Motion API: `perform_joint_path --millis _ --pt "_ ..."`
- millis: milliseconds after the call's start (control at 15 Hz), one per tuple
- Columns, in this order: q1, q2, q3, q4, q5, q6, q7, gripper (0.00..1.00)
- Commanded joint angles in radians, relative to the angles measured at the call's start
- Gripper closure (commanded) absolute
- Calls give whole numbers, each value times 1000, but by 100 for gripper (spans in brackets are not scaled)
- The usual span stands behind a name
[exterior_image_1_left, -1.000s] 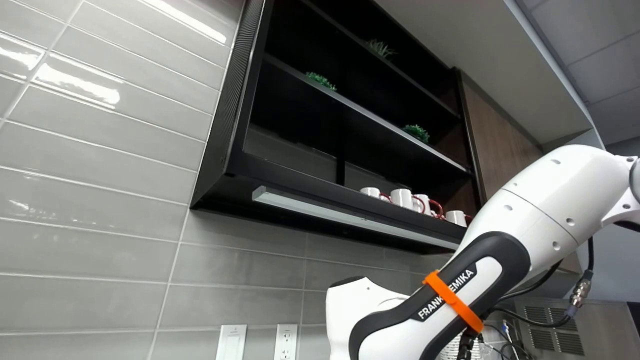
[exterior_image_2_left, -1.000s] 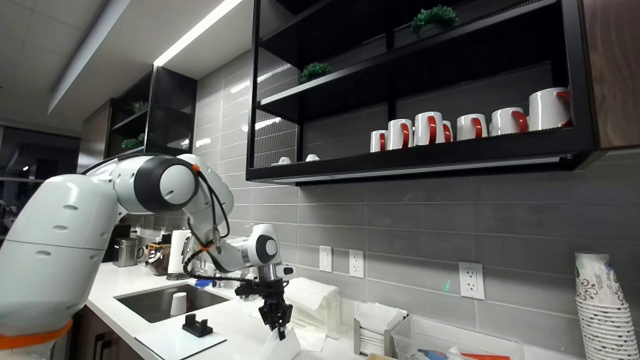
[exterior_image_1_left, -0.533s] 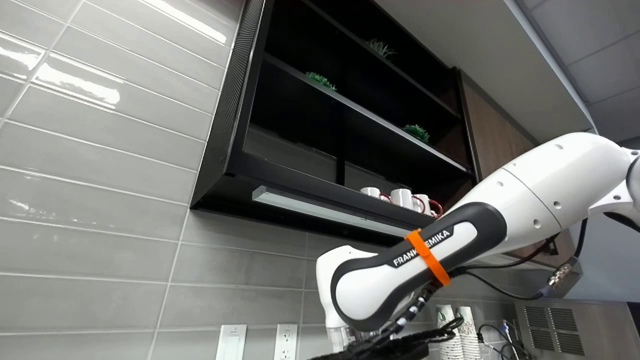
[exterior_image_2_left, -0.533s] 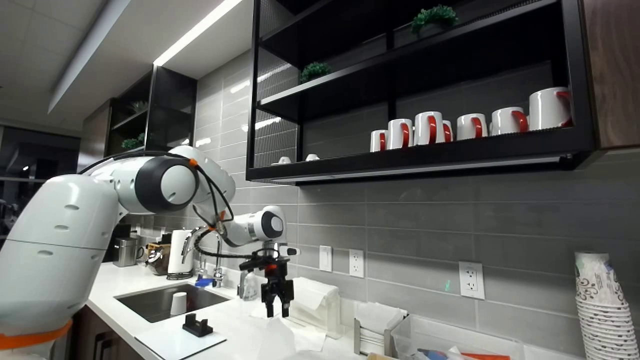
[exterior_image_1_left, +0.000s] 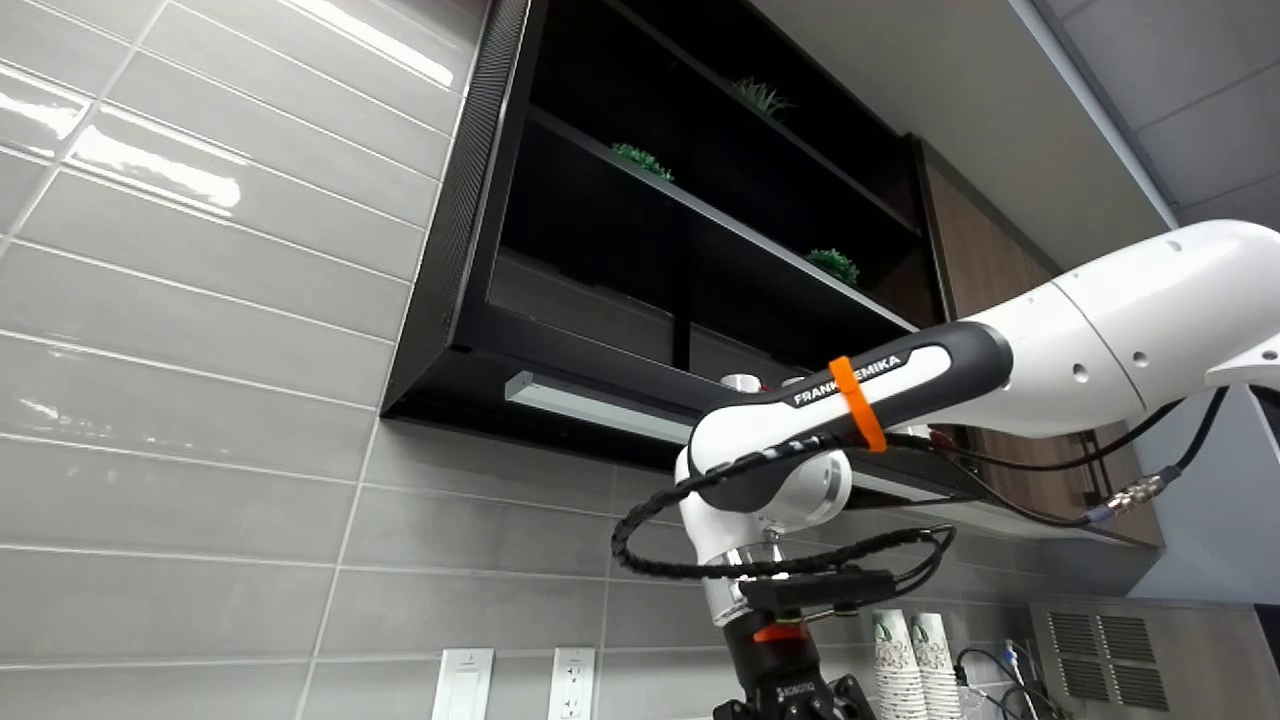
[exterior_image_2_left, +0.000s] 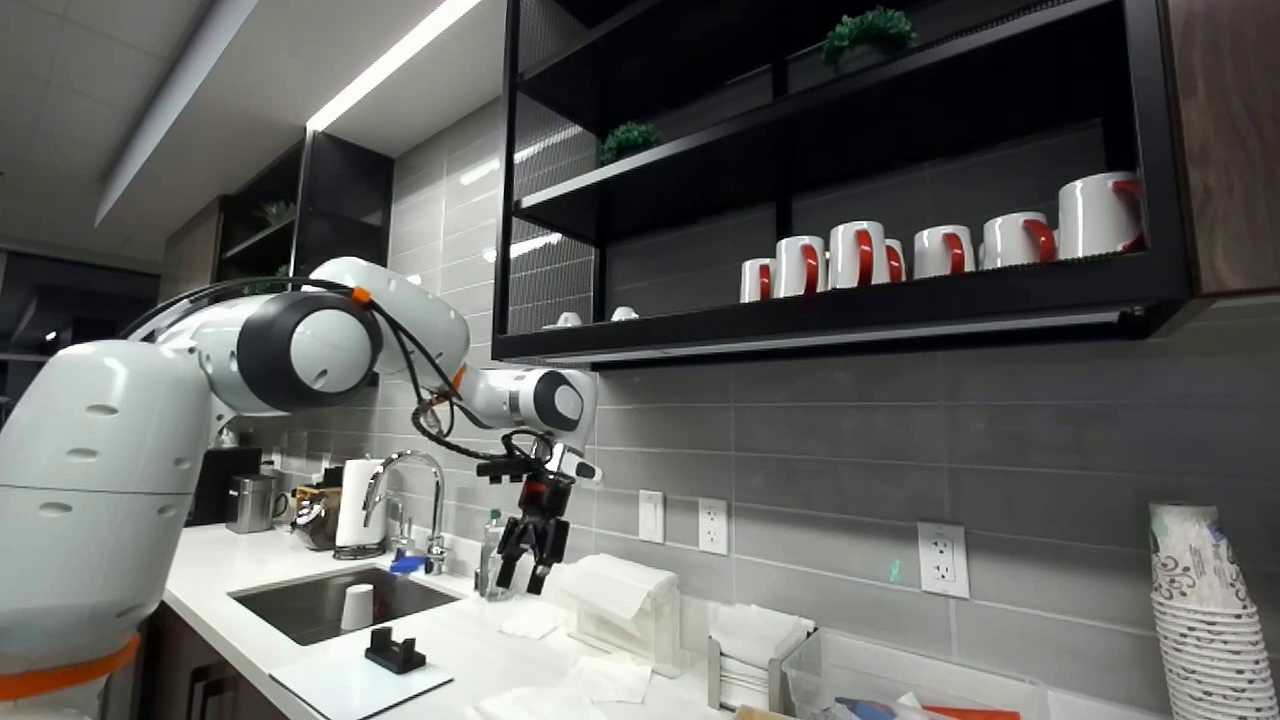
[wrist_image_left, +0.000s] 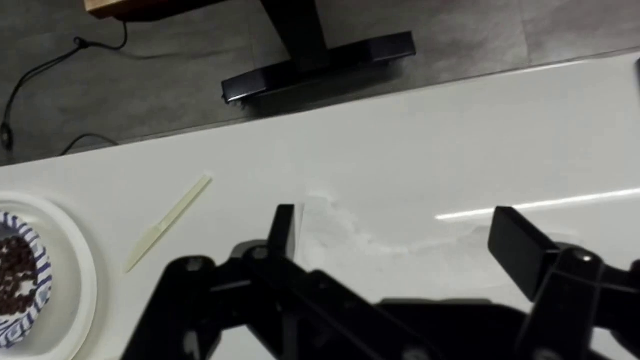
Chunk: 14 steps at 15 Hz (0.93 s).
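The end effector (wrist_image_left: 400, 235) hangs above the white counter (wrist_image_left: 375, 150), slightly tilted, its two jaws spread wide apart. In the wrist view, from left to right, a patterned bowl (wrist_image_left: 42, 270) of dark brown pieces sits on a white plate (wrist_image_left: 82, 270), a pale yellow knife (wrist_image_left: 167, 224) lies at a slant, and white paper (wrist_image_left: 345, 245) lies flat on the counter, showing in the gap between the jaws.

In an exterior view, the far left of the counter carries a metal pitcher (exterior_image_2_left: 252, 503), a jar (exterior_image_2_left: 317, 520) with dark contents and a paper towel roll (exterior_image_2_left: 357, 505). Next come the sink (exterior_image_2_left: 290, 608) with a white cup (exterior_image_2_left: 357, 608) inside, a black holder (exterior_image_2_left: 395, 655) on a white board (exterior_image_2_left: 340, 690), and a chrome faucet (exterior_image_2_left: 438, 510). A clear bottle (exterior_image_2_left: 493, 555) appears just left of the end effector. Farther right are a clear box (exterior_image_2_left: 665, 630) topped with white sheets, a napkin stack (exterior_image_2_left: 755, 640) in a metal holder, and a clear bin (exterior_image_2_left: 900, 680). Above them, white mugs (exterior_image_2_left: 857, 255) with red handles line a black shelf (exterior_image_2_left: 860, 310). Patterned paper cups (exterior_image_2_left: 1208, 610) stand stacked at the far right.
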Motion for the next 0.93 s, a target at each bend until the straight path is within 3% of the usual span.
perform_joint_path --millis 0,333,467,533,867 --pt "-59 -106 -36 -42 163 -67 -62 0" --pt "-136 -288 -115 -155 264 11 -193 0" --pt "-159 -369 -137 -221 206 103 -276 0" --pt "-146 -266 -122 -105 217 15 -209 0" --pt "-164 -356 -138 -185 215 68 -265 0"
